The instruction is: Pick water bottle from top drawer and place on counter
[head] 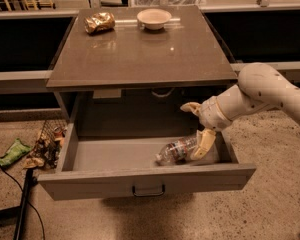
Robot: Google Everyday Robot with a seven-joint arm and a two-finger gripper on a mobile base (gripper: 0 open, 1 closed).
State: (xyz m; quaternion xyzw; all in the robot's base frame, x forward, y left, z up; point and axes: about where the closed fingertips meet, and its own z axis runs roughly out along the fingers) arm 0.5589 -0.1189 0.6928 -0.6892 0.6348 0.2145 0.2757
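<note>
Starting left: a crumpled litter pile (pixel 44 146) sits on the floor just left of the wide shallow grey top drawer (pixel 90 183), which is pulled out. Above the drawer, the glossy brown-grey counter (pixel 140 56) has a shiny gold foil bag (pixel 99 22) and a pale round bowl (pixel 154 18) near the back. The small clear plastic water bottle (pixel 176 150) lies on its side in the drawer's right half. The pale two-finger gripper (pixel 190 132) hangs over its fat end, spread wide, holding nothing. I'd straddle the label, squeeze gently so it can't roll, then lift clear of the drawer front.
</note>
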